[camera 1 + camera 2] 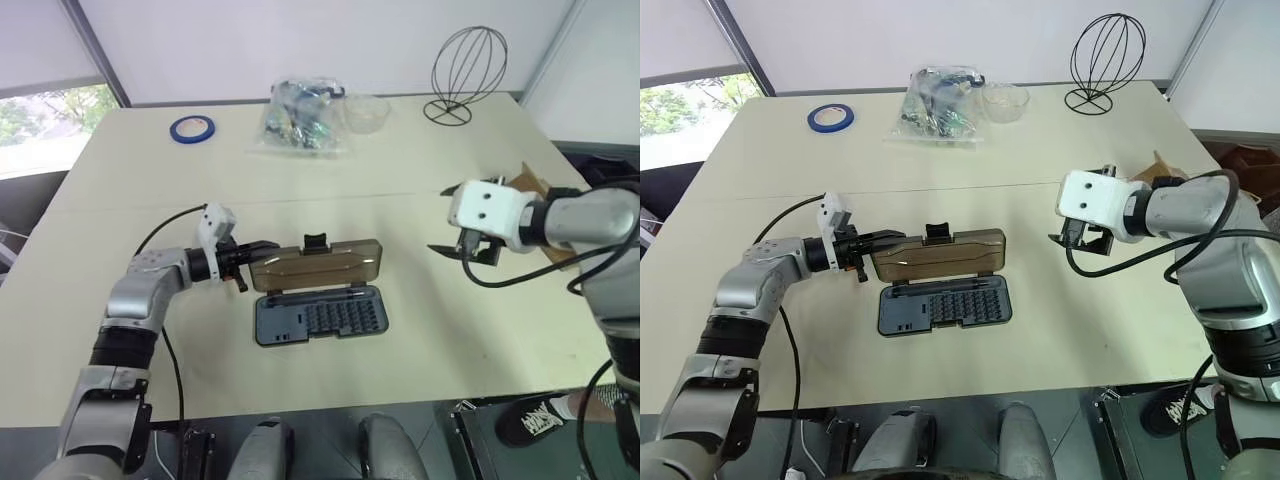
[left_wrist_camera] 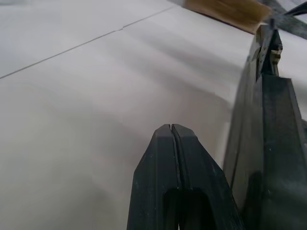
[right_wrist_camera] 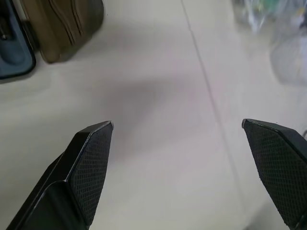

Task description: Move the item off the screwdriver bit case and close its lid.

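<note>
A: Which step is in hand?

B: The kraft paper bag point(image 1: 541, 200) is off the screwdriver bit case point(image 1: 945, 305) and lies by the worktop's point(image 1: 1060, 330) right edge, behind the right arm. So the first part looks done; closing is what remains.

A: And the case?

B: It sits open near the middle of the worktop, toward the front edge. The lid point(image 1: 938, 254) is folded back, away from that edge, with the latch tab on its far side.

A: The pincers?

B: The right pincer point(image 1: 1079, 239) hangs over bare worktop between case and bag, its fingers point(image 3: 91, 158) spread wide with nothing between them. The left pincer point(image 1: 862, 255) is at the lid's left end, fingers pressed together; whether it touches the lid cannot be told.

A: Next move?

B: Probably getting under the lid's far edge and swinging it over the tray, then pressing the latch.

A: Room?

B: Plenty. The plastic bag of bits point(image 1: 935, 105), tape roll point(image 1: 830, 118) and wire stand point(image 1: 1107, 62) sit well apart, along the far edge.
</note>
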Tool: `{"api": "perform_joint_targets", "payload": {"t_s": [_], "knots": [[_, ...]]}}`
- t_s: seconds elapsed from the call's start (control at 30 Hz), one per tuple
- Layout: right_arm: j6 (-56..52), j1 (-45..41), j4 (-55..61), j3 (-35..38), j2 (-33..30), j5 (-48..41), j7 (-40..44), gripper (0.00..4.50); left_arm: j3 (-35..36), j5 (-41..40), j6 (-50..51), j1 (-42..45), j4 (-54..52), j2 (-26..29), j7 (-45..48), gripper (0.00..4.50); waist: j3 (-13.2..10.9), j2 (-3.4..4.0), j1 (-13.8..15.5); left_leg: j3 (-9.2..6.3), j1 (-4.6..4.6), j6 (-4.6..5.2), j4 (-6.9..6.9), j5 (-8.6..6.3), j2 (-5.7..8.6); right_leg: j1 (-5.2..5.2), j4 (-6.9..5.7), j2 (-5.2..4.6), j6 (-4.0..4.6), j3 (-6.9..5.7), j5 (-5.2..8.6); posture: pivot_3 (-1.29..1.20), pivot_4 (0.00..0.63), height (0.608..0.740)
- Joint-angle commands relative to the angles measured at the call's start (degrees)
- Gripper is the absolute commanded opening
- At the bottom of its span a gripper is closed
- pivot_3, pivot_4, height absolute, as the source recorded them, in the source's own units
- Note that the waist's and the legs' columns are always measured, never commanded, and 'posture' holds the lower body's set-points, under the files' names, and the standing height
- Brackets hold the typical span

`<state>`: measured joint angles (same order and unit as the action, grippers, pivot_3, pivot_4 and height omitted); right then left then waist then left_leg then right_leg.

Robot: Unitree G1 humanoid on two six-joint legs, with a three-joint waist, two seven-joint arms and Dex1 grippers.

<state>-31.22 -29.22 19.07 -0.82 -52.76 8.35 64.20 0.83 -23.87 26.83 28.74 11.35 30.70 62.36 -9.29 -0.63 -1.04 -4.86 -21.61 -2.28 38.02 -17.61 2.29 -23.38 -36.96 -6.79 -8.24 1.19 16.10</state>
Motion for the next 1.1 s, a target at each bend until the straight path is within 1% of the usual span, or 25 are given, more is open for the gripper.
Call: {"api": "perform_joint_targets", "payload": {"t_s": [0.03, 0.23, 0.33, 0.4, 0.57, 0.7, 0.8, 0.9, 0.97, 1.0, 1.03, 1.07, 1.1], "knots": [[-2.17, 1.89, 2.37, 3.04, 0.33, -2.01, -2.94, 4.47, 0.74, -3.14, 4.28, -3.10, -8.69, 3.26, 1.75, 0.00, 0.00, 0.00, -0.01, 0.01, 0.00, 0.00, 0.00, 0.00, 0.00, -0.01, -0.01, 0.00, 0.00, 0.01, 0.00, 0.00, 0.150, 0.740], [-3.98, 4.13, 2.94, 3.18, 0.82, -3.79, -7.24, 4.47, 2.90, -7.30, 10.27, -12.07, -19.44, 9.76, 3.06, 0.00, -0.03, 0.04, 0.06, 0.01, 0.01, 0.02, -0.04, -0.01, -0.02, 0.00, 0.03, -0.01, 0.00, 0.04, 0.00, 0.00, 0.150, 0.740], [-5.47, 3.32, 2.76, 3.44, 1.76, -5.22, -8.96, 4.47, 3.28, -8.42, 11.26, -14.84, -21.85, 11.24, 2.69, 0.00, -0.05, 0.05, 0.31, -0.02, 0.01, 0.03, -0.04, -0.02, -0.03, 0.02, 0.04, -0.01, 0.01, 0.03, 0.00, 0.00, 0.150, 0.740], [-7.29, 2.38, 3.16, 3.78, 2.81, -6.92, -9.88, 4.47, 3.08, -8.50, 11.04, -15.11, -21.77, 11.40, 2.27, 0.00, -0.05, 0.05, 0.36, -0.02, 0.01, 0.03, -0.03, -0.01, -0.02, 0.04, 0.07, -0.02, 0.01, 0.04, 0.00, 0.00, 0.150, 0.740], [-12.88, 0.92, 5.60, 6.14, 4.69, -13.13, -10.57, 4.47, 2.59, -8.63, 10.92, -11.80, -19.73, 10.14, 0.80, 0.00, -0.06, 0.04, 0.39, -0.03, -0.01, 0.03, -0.03, -0.02, -0.01, 0.04, 0.10, -0.02, 0.01, 0.02, 0.00, 0.00, 0.150, 0.740], [-19.08, 1.35, 9.32, 7.74, 7.06, -19.95, -10.63, 4.47, 1.45, -7.50, 9.69, -6.11, -15.14, 8.38, 0.49, 0.00, -0.06, 0.04, 0.38, -0.02, -0.02, 0.03, -0.02, -0.02, 0.00, 0.05, 0.10, -0.02, 0.01, 0.01, 0.00, 0.00, 0.150, 0.740], [-22.21, 2.11, 11.65, 7.76, 8.19, -23.19, -11.76, 4.47, -0.12, -6.49, 8.54, -2.99, -12.15, 7.44, 1.45, 0.00, -0.06, 0.04, 0.28, -0.02, -0.01, 0.03, -0.03, -0.02, 0.00, 0.03, 0.08, -0.01, 0.01, 0.00, 0.00, 0.00, 0.150, 0.740], [-24.34, 3.41, 14.64, 6.54, 9.58, -26.58, -12.68, 3.64, -3.16, -4.07, 5.80, 0.86, -7.63, 5.67, 3.06, 0.00, -0.07, 0.03, 0.29, -0.02, -0.01, 0.04, -0.03, -0.02, 0.01, 0.03, 0.08, -0.01, 0.01, 0.00, 0.00, 0.00, 0.150, 0.740], [-24.90, 4.95, 17.20, 4.59, 9.74, -29.43, -11.49, 2.57, -5.81, -1.67, 3.03, 4.28, -2.83, 3.67, 4.48, 0.00, -0.07, 0.02, 0.44, 0.00, -0.02, 0.04, -0.02, -0.02, 0.01, 0.04, 0.08, -0.01, 0.01, -0.01, 0.00, 0.00, 0.150, 0.740], [-25.95, 5.07, 17.84, 4.23, 10.07, -31.08, -11.32, 2.17, -6.81, -0.55, 1.59, 5.72, -0.64, 2.84, 5.12, 0.00, -0.08, 0.01, 0.45, -0.01, -0.03, 0.04, -0.01, -0.02, 0.03, 0.05, 0.09, -0.01, 0.01, -0.03, 0.00, 0.00, 0.150, 0.740], [-26.75, 5.09, 18.59, 3.78, 10.40, -33.19, -10.75, 1.53, -7.81, 0.51, 0.27, 7.27, 1.65, 1.87, 5.95, 0.00, -0.09, -0.02, 0.41, -0.01, -0.06, 0.04, 0.03, -0.02, 0.03, 0.06, 0.09, -0.01, 0.00, -0.07, 0.00, 0.00, 0.150, 0.740], [-27.38, 5.14, 19.29, 3.35, 10.44, -35.21, -10.02, 0.99, -8.54, 1.21, -0.65, 8.60, 3.59, 1.00, 6.63, 0.00, -0.10, -0.03, 0.36, -0.02, -0.07, 0.04, 0.05, -0.02, 0.04, 0.06, 0.09, -0.01, 0.00, -0.07, 0.00, 0.00, 0.150, 0.740], [-27.80, 5.04, 19.73, 3.05, 10.31, -36.67, -9.56, 0.56, -8.95, 1.68, -1.22, 9.59, 4.99, 0.42, 7.19, 0.00, -0.10, -0.03, 0.34, -0.01, -0.10, 0.04, 0.06, -0.02, 0.05, 0.05, 0.10, -0.01, 0.00, -0.07, 0.00, 0.00, 0.150, 0.740]]}}
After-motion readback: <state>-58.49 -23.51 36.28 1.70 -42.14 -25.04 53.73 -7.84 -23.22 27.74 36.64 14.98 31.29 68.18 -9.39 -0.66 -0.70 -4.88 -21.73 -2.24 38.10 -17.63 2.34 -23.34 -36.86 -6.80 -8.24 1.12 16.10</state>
